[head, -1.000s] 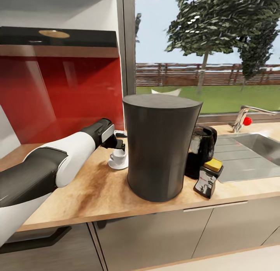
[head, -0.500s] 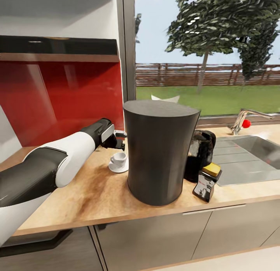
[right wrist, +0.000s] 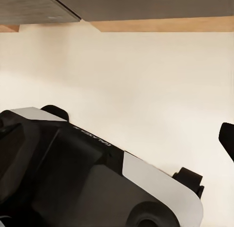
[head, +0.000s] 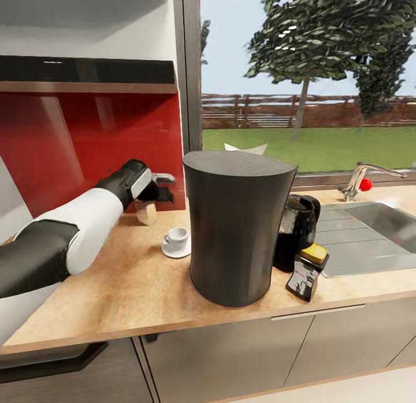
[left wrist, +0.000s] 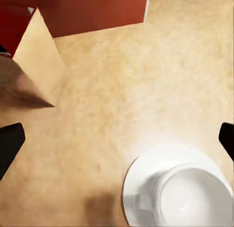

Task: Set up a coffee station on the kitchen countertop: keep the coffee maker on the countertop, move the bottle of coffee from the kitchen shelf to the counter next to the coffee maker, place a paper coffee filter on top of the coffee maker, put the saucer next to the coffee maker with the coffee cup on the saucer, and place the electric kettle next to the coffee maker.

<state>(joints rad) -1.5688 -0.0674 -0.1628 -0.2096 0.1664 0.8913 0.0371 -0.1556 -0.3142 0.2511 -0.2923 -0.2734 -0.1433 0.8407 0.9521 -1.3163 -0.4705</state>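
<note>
The left wrist view looks down past the left claw [left wrist: 117,139] — fingers spread, holding nothing — onto the cup [left wrist: 192,197] sitting on its saucer [left wrist: 141,188], with a tan paper cone [left wrist: 36,61] nearby. From the head view, the big dark coffee maker [head: 237,224] stands right of the cup, slightly overlapping the kettle [head: 297,230] — the right claw's state cannot be told.

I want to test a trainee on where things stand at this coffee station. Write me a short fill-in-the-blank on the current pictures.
1. The coffee cup sits on the ____.
2. The left tool hovers near a tan paper object in front of the ____ backsplash.
3. The yellow-capped bottle leans on the countertop between the tall dark cylinder and the ____.
4. The left tool's fingers are ____, holding nothing.

Missing words: saucer; red; sink; open
</note>
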